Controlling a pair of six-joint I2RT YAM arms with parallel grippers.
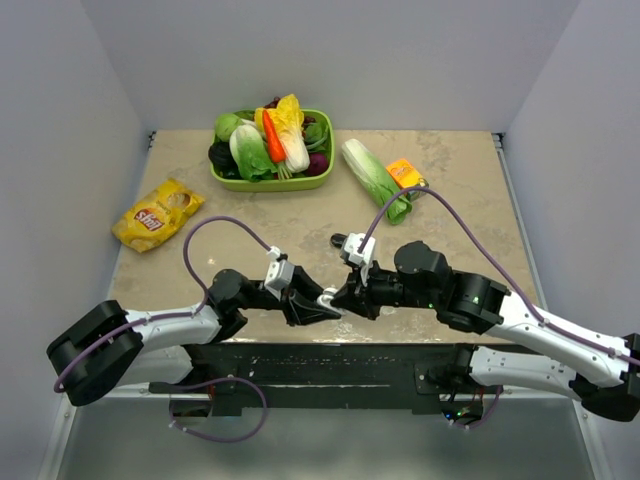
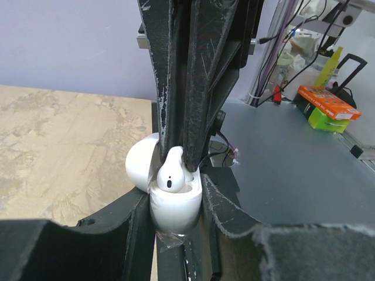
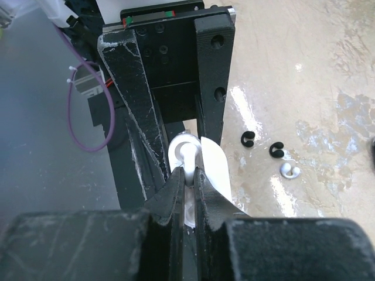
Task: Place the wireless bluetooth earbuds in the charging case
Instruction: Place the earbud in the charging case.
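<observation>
On table (image 3: pixel 328 70), two black earbuds (image 3: pixel 248 139), white earbud (image 3: pixel 290 170)

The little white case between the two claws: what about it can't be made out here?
- Left wrist view: the right gripper and the white earbud it pinches cover the sockets of the charging case; whether another bud sits inside cannot be told.
- Right wrist view: that gripper mostly hides the case's body; only its lid and parts of the body's rim show.
- Top view: the case is a tiny white speck between right and left gripper.
</observation>
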